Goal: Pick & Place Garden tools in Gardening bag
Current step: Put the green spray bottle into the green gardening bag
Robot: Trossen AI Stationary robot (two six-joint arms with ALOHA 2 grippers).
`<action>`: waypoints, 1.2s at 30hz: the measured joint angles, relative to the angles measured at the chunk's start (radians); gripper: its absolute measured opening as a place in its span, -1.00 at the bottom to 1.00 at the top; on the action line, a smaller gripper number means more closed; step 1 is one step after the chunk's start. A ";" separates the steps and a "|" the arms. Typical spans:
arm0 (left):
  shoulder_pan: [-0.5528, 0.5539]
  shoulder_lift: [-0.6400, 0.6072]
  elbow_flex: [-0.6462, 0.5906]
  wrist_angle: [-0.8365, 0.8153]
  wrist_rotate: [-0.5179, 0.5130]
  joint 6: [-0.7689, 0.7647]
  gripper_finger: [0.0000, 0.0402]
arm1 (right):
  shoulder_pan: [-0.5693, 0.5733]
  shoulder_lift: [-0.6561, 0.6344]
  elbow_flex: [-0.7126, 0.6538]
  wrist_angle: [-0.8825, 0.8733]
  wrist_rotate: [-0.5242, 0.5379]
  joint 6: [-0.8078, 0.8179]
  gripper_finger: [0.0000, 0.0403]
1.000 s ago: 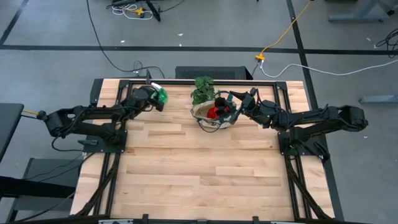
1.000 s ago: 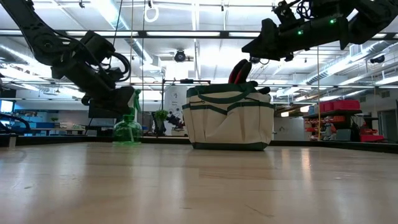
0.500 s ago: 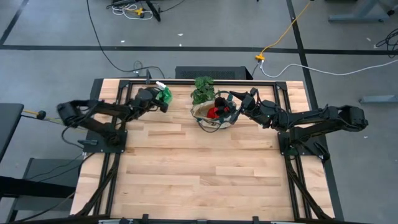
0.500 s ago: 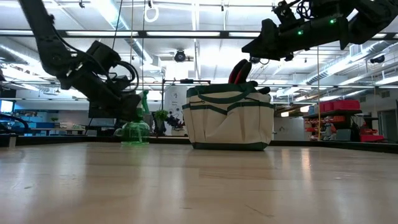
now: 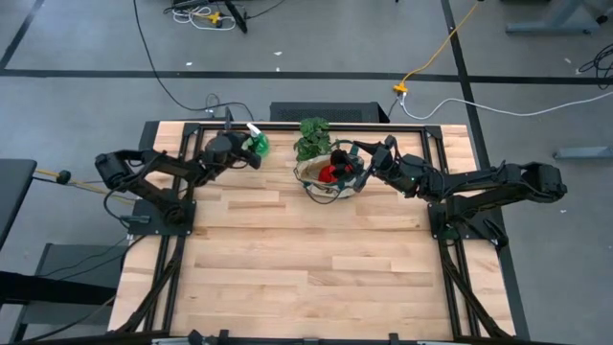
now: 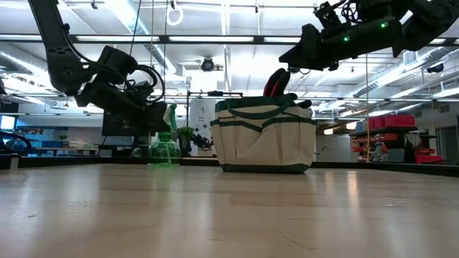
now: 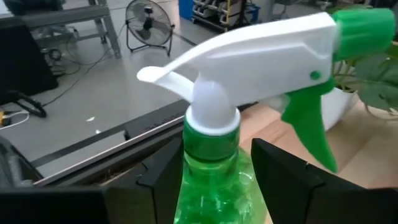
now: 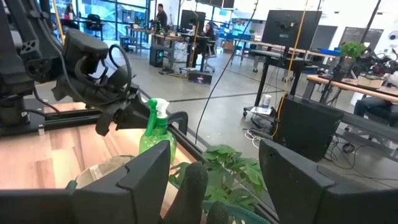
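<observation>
- The translucent green spray bottle with a white trigger head (image 5: 255,144) is seen standing upright on the light wooden table (image 5: 306,259), near the far edge and well left of the bag.
- The left gripper (image 5: 245,151) is placed at the bottle's neck, with 1 dark finger (image 7: 165,180) on each side just below the white collar; whether the neck is actually clamped cannot be told.
- The cream canvas gardening bag with dark green trim (image 6: 264,136) is set upright near the middle of the far edge, beside a leafy green plant (image 5: 312,137).
- Red-and-black gloves (image 5: 332,169) are seen inside the bag, protruding above its rim in the low view.
- The right gripper (image 5: 358,159) is held above the bag's right side, its fingers spread wide and nothing between them.
</observation>
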State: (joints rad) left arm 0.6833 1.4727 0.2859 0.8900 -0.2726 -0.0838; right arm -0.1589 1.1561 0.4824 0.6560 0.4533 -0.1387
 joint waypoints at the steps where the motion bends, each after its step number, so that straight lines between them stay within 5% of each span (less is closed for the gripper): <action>1: 0.005 0.000 0.000 0.001 0.003 0.000 -0.03 | 0.000 0.000 0.000 0.000 0.000 0.000 0.23; 15: 0.043 0.000 0.000 0.019 0.114 0.026 -0.03 | 0.000 0.000 0.000 0.002 0.000 -0.001 0.23; 36: 0.043 0.000 0.000 0.019 0.091 0.149 -0.03 | 0.000 0.000 0.000 0.011 0.001 0.006 0.23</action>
State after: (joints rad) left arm 0.7265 1.4727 0.2859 0.9089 -0.1814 0.0650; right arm -0.1589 1.1561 0.4824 0.6670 0.4541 -0.1326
